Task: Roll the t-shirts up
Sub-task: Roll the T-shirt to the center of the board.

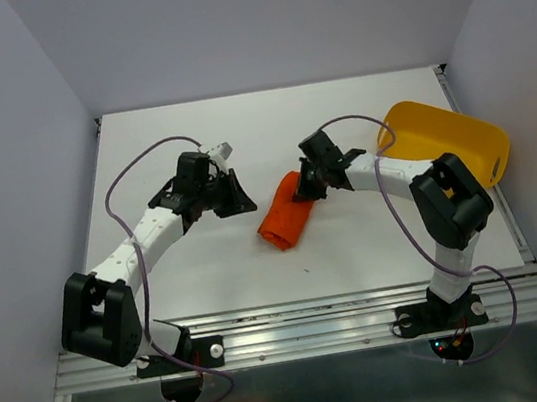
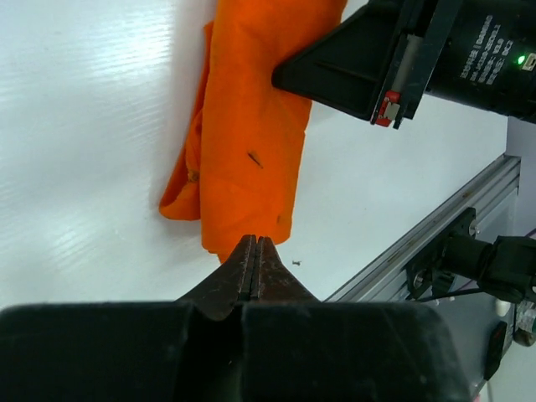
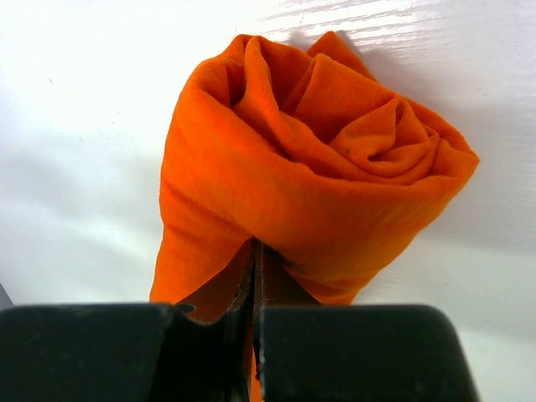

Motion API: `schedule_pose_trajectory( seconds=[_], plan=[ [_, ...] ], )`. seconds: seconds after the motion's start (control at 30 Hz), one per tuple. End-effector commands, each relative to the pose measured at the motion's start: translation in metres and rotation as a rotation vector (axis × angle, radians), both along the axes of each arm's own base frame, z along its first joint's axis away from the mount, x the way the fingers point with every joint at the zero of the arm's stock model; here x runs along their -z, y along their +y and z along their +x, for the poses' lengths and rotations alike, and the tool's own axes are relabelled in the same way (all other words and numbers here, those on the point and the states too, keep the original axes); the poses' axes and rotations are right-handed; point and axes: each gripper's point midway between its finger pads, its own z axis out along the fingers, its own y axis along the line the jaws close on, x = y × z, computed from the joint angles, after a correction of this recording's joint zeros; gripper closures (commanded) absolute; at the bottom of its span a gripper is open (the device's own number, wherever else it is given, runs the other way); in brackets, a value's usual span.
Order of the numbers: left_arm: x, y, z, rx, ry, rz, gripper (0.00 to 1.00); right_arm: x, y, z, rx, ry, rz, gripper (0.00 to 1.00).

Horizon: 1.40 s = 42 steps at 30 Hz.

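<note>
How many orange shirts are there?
1. The rolled orange t-shirt lies in the middle of the white table, left of the yellow tub; another could hide inside the tub.

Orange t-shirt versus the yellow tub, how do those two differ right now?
The t-shirt is soft orange fabric rolled into a bundle; the yellow tub is smooth, hard-looking plastic. The t-shirt lies mid-table, the tub at the table's right edge. The rolled t-shirt looks smaller than the tub. Both rest on the white table.
</note>
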Motion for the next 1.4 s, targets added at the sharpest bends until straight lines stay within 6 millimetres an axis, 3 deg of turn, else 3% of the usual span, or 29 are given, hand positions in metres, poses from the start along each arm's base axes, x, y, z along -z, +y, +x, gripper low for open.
schedule_pose_trajectory(
  seconds=[0.0,0.1,0.2,0.37,0.47,0.6,0.67,0.7,0.9,1.1,1.37],
  plan=[
    [0.003,-0.013,-0.014,0.0,-0.002,-0.017,1.0,-0.046,-0.005,0.014,0.019,-0.113,-0.017,0.99],
    [0.01,-0.027,-0.024,0.024,0.024,-0.027,1.0,-0.058,-0.011,0.018,0.038,-0.149,-0.036,0.99],
    [0.014,-0.035,-0.021,0.017,0.02,-0.032,1.0,-0.066,-0.012,0.02,0.039,-0.166,-0.043,0.98],
    [0.018,-0.039,-0.012,0.008,0.019,-0.03,1.0,-0.061,-0.014,0.026,0.041,-0.166,-0.076,0.98],
    [0.03,-0.041,-0.009,0.02,0.038,-0.006,1.0,-0.054,-0.012,0.032,0.027,-0.166,-0.102,0.98],
    [0.057,-0.041,-0.003,0.02,0.074,0.034,1.0,-0.037,-0.02,0.045,0.032,-0.144,-0.156,0.98],
    [0.072,-0.04,0.003,0.005,0.081,0.062,1.0,-0.015,-0.027,0.049,0.028,-0.107,-0.202,0.98],
    [0.076,-0.04,0.005,0.002,0.081,0.068,1.0,-0.016,-0.028,0.05,0.028,-0.112,-0.206,0.98],
    [0.103,-0.039,0.003,0.0,0.136,0.099,1.0,0.025,-0.037,0.037,0.002,-0.028,-0.278,0.99],
    [0.099,-0.029,0.002,-0.022,0.117,0.128,1.0,0.037,-0.052,0.023,0.009,-0.006,-0.319,0.99],
    [0.086,-0.013,-0.002,-0.064,0.092,0.167,1.0,0.048,-0.057,0.008,0.012,0.025,-0.309,0.99]
  ],
)
